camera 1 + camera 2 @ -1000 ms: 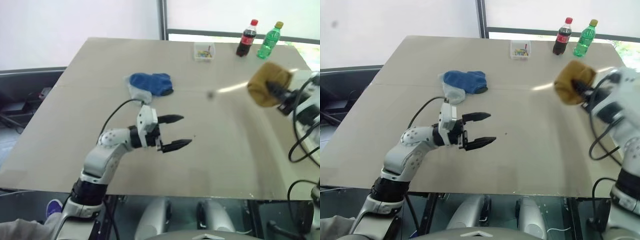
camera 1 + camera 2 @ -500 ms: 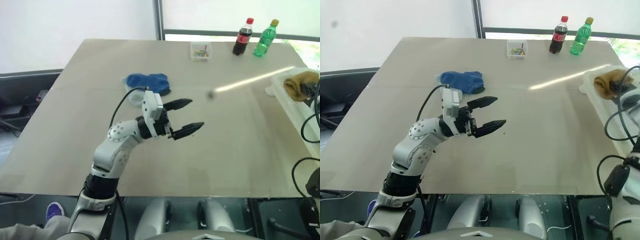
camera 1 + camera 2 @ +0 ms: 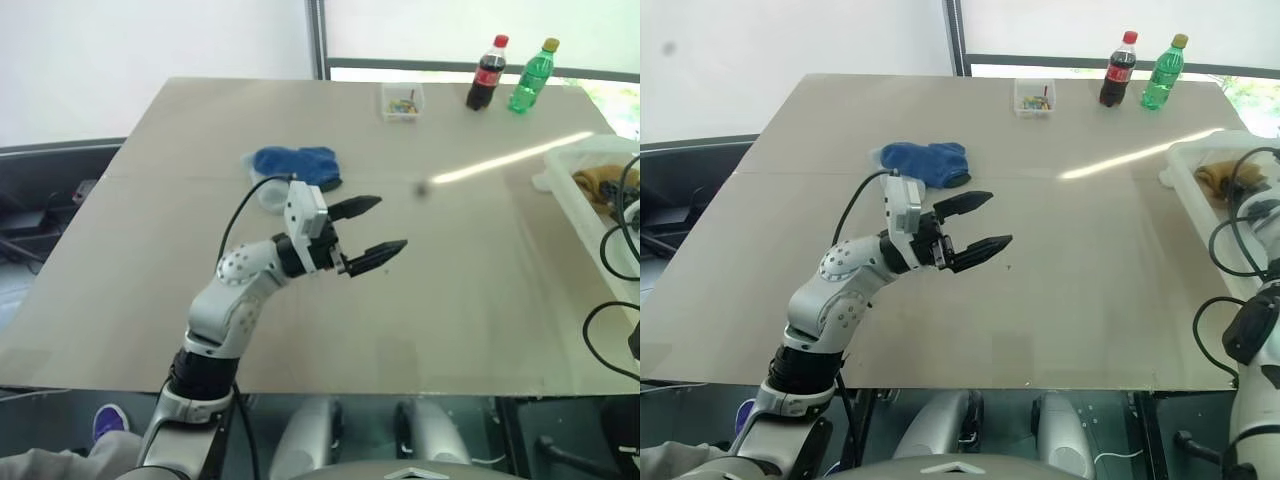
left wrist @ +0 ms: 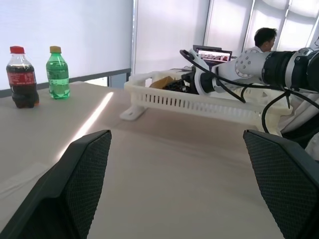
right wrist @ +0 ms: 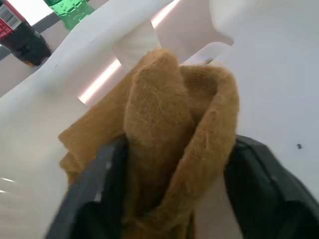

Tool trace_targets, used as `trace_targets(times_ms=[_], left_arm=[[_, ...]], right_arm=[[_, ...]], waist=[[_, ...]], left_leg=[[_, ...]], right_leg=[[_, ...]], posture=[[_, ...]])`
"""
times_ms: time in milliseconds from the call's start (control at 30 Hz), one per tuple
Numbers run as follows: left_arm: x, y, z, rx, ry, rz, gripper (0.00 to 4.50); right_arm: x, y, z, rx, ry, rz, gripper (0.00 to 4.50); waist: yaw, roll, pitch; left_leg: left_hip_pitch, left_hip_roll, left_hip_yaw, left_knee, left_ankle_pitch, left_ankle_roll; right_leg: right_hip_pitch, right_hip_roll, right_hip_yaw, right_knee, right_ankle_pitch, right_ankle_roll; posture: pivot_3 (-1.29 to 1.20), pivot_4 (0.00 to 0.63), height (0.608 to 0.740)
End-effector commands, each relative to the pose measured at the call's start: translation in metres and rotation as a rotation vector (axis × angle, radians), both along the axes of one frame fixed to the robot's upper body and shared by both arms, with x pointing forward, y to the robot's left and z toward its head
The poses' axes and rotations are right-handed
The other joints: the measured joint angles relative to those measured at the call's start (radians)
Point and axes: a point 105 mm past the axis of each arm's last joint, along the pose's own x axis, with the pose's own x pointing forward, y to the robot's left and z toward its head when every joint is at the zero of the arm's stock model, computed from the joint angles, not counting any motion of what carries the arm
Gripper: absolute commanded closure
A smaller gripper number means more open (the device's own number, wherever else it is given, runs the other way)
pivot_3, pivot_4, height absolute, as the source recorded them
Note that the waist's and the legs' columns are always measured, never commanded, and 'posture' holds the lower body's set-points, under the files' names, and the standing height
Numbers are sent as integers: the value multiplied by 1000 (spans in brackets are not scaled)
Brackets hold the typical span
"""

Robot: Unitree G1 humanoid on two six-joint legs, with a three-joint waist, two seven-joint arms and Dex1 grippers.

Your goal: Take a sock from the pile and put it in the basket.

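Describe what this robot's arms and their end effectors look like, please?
The left arm is built of rounded silver-white shells over black joints, with a black cable looping along it. Its end effector has a boxy white base and two tapered black fingers with finely textured pads. The right arm looks alike, draped in black cables.

The left arm point(image 3: 235, 300) is glossy white with rounded joint housings, a black band near its base and a black cable looping over the wrist. The left gripper point(image 3: 375, 228) has two tapered, textured black fingers.
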Motion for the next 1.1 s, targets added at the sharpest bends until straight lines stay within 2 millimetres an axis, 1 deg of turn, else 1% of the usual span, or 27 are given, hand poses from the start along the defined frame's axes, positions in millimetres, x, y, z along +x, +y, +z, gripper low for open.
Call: trace_targets(times_ms=[33, 100, 200, 267, 300, 367, 433, 467, 533, 567, 600, 667, 700, 733, 767, 833, 933, 967, 1000, 1100], left_arm=[[-6, -2, 11, -19, -53, -14, 0], [-5, -2, 9, -5, -51, -13, 0], [-4, -3, -3, 68, -15, -15, 0], [-3, -2, -10, 101, 19, -2, 0], [0, 0, -15, 130, 43, 14, 0], [9, 5, -22, 193, 12, 104, 0], [25, 16, -27, 256, -19, 258, 0], [30, 21, -26, 233, -31, 306, 0], [27, 26, -22, 180, -95, 287, 0], [26, 33, -27, 219, -101, 299, 0], [23, 39, -32, 253, -98, 298, 0], [18, 51, -39, 284, -55, 291, 0], [14, 56, -39, 276, -35, 280, 0], [6, 66, -38, 258, -9, 264, 0], [-1, 72, -37, 246, 5, 251, 0], [-13, 86, -39, 259, 46, 239, 0], [-30, 112, -45, 322, 94, 278, 0], [-33, 118, -46, 334, 104, 289, 0], [-35, 122, -46, 340, 110, 298, 0], [-37, 128, -46, 344, 128, 317, 0]], right_arm=[[-8, -10, 20, 9, -51, -7, 30], [-14, -13, 28, 51, -87, -6, 30], [-31, -14, 37, 59, -116, 10, 30], [-45, -4, 45, 42, -161, 48, 30], [-53, 5, 52, -32, -187, 85, 30], [-68, 32, 62, -217, -215, 195, 30], [-83, 71, 68, -409, -238, 349, 30], [-89, 92, 69, -491, -254, 431, 30], [-101, 127, 71, -556, -317, 562, 30], [-103, 142, 66, -585, -310, 606, 30], [-103, 152, 58, -615, -287, 636, 30], [-105, 171, 40, -729, -237, 706, 30], [-108, 180, 30, -770, -220, 763, 30], [-114, 189, 14, -795, -191, 828, 30], [-119, 193, 4, -807, -173, 870, 30], [-129, 198, -11, -830, -147, 953, 30], [-141, 197, -21, -795, -122, 1019, 30], [-143, 195, -23, -799, -112, 1027, 30], [-145, 193, -24, -803, -107, 1035, 30], [-148, 193, -27, -790, -100, 1047, 30]], waist=[[0, 0, 0], [2, 0, 0], [4, 0, 0], [4, 1, 0], [3, 1, 0], [0, 1, 0], [1, 2, -1], [1, 2, -1], [-9, 2, -1], [-14, 2, 0], [-15, 1, -1], [-19, 1, -1], [-19, 0, -1], [-17, 0, 0], [-15, 0, 0], [-8, 0, 0], [-5, 0, 0], [-3, -1, 0], [0, -1, 0], [5, -1, 0]], left_leg=[[0, 0, 0, 0, 0, 0], [0, 0, 0, 0, 0, 0], [-1, 0, -1, 0, 0, 0], [-2, 0, -1, 0, 0, 0], [-2, 0, -1, 0, 0, 1], [-3, 1, -2, 0, -1, 1], [-2, 1, -1, 0, -1, 1], [-1, 1, 0, 0, -1, 1], [0, 4, 1, 0, -1, 1], [1, 4, 2, 1, -1, 2], [0, 4, 2, 1, -1, 1], [2, 4, 3, 1, -1, 1], [2, 5, 3, 1, -1, 1], [1, 5, 3, 2, -1, 1], [0, 5, 2, 2, -1, 1], [-1, 5, 3, 2, -1, 1], [-3, 5, 4, 2, -1, 1], [-2, 5, 5, 2, -1, 1], [-2, 5, 5, 2, -1, 1], [-1, 6, 3, 2, -1, 1]], right_leg=[[0, 0, 0, 0, 0, 0], [0, 0, 0, 0, 0, 0], [0, -1, 0, 0, 0, 0], [-1, -1, 0, 0, 0, 0], [-1, -1, 1, 0, 0, 0], [-2, -1, 1, 1, 0, 1], [-2, 0, 1, 1, 0, 1], [-2, 0, 1, 2, 0, 1], [-2, 0, 3, 2, 0, 2], [-2, 1, 3, 2, 0, 2], [-2, 1, 3, 2, 0, 2], [-2, 1, 3, 2, 0, 1], [-2, 0, 3, 2, 0, 1], [-2, -1, 3, 2, 0, 1], [-3, -1, 3, 2, 0, 1], [-4, -2, 3, 2, 0, 1], [-6, -3, 5, 1, 0, 1], [-6, -3, 6, 1, 0, 0], [-6, -4, 6, 1, -2, -3], [-6, -5, 7, 1, -3, -3]], posture=[[0, 150, 729], [0, 150, 729], [0, 150, 729], [0, 150, 729], [0, 150, 729], [0, 150, 729], [0, 150, 729], [0, 150, 729], [0, 150, 729], [0, 150, 729], [0, 150, 729], [0, 150, 729], [0, 150, 729], [0, 150, 729], [0, 150, 729], [0, 150, 729], [0, 150, 729], [0, 150, 729], [0, 150, 729], [0, 150, 729]])
